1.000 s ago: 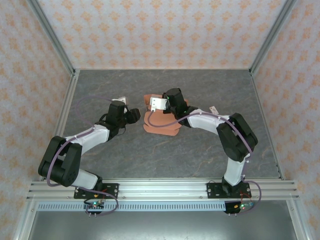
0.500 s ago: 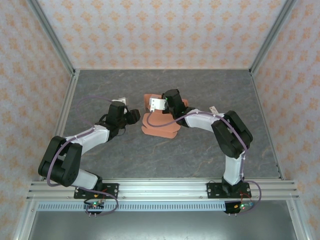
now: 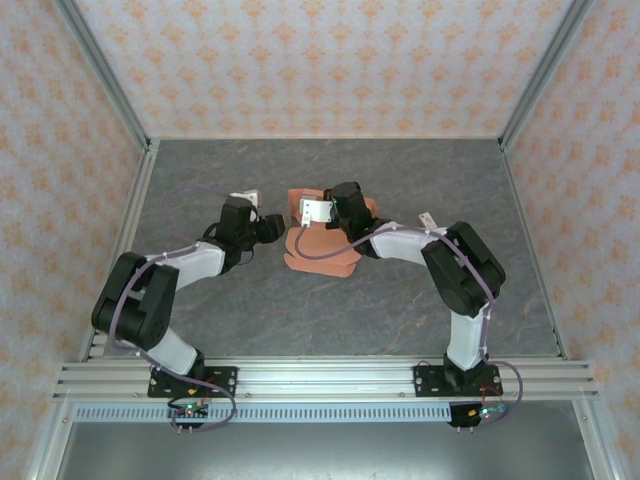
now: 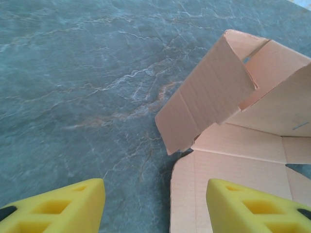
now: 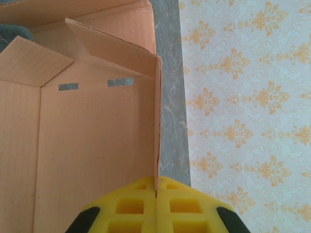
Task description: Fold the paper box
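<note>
You are working with two arms, two grippers and one paper box [image 3: 322, 245] (plus one small pale scrap [image 3: 427, 218] at the box's 3 o'clock, too small to identify).

In the top view the table [image 3: 400, 310] is showing a dark grey, marble-veined surface. Wallpapered walls [image 3: 330, 60], pale with orange ornaments, are closing it in at 9, 12 and 3 o'clock, and an aluminium rail [image 3: 320, 375] is carrying both arm bases at 6 o'clock.

The box is lying near the middle of the table, a little toward 12 o'clock. It is salmon-orange card, only partly folded: its base panel is lying flat on the table while its side walls and flaps are standing up around it. In the left wrist view the box [image 4: 228, 145] is showing one creased flap rising at a slant above the flat panel. In the right wrist view the box [image 5: 92, 141] is showing fine ribbing, fold lines and two small grey slots in a row.

Your left gripper [image 3: 268, 230] is sitting just beside the box at its 9 o'clock. Its yellow fingers [image 4: 58, 206] are standing well spread, gripping nothing, with the box's near edge reaching in under the right one.

Your right gripper [image 3: 335, 222] is sitting over the box's 12 o'clock side. In its own view, the right gripper [image 5: 156, 187] is pressing its pads together on the edge of an upright wall.
</note>
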`<state>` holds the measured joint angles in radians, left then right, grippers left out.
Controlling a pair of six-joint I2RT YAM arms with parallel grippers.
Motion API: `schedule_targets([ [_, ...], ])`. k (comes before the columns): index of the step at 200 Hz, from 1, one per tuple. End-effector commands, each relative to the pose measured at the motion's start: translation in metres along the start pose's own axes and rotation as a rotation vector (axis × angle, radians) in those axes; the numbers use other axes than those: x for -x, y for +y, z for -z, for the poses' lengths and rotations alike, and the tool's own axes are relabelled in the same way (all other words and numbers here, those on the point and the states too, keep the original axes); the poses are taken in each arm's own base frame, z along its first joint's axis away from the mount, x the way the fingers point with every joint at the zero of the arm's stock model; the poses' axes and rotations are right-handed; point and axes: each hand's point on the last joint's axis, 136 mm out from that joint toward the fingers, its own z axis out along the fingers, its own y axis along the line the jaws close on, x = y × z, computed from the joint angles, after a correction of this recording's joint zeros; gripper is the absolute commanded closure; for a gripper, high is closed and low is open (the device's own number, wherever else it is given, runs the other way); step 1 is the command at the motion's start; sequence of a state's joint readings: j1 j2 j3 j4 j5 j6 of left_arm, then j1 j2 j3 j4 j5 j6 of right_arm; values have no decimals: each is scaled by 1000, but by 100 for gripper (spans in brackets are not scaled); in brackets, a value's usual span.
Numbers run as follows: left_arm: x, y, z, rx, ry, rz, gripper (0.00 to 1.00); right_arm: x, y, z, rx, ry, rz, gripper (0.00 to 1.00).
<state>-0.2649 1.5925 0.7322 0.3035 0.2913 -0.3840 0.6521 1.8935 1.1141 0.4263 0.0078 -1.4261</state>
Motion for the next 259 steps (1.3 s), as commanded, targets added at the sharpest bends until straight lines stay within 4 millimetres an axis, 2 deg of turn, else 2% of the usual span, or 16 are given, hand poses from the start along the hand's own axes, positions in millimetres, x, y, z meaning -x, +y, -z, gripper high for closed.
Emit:
schedule_targets([
  [1, 27, -16, -4, -97, -63, -105, 42, 8, -14, 11, -45, -30, 21, 100],
  [37, 37, -10, -6, -117, -33, -155, 41, 10, -15, 10, -47, -41, 27, 100],
  [72, 58, -16, -3, -291, -6, -78, 33, 11, -17, 9, -47, -44, 31, 100],
  [95, 65, -25, -9, -396, 32, -62, 27, 11, -18, 8, -51, -40, 29, 100],
  [102, 67, -28, -11, -418, 44, -59, 24, 11, -19, 9, -53, -40, 28, 100],
  [107, 68, -29, -13, -430, 53, -59, 18, 11, -19, 9, -53, -40, 28, 100],
  [119, 69, -29, -19, -447, 70, -58, 14, 12, -22, 9, -58, -39, 28, 100],
  [153, 80, -32, -34, -480, 94, -34, 12, 12, -26, 9, -64, -37, 25, 100],
  [161, 73, -28, -46, -490, 122, -8, 12, 12, -25, 8, -61, -36, 26, 100],
  [197, 67, -48, -56, -595, 145, 10, 12, 12, -25, 4, -59, -28, 27, 100],
  [219, 57, -54, -59, -618, 162, -17, 12, 11, -25, 3, -56, -22, 25, 100],
  [259, 53, -53, -55, -631, 145, -21, 13, 9, -22, 1, -44, -12, 40, 100],
])
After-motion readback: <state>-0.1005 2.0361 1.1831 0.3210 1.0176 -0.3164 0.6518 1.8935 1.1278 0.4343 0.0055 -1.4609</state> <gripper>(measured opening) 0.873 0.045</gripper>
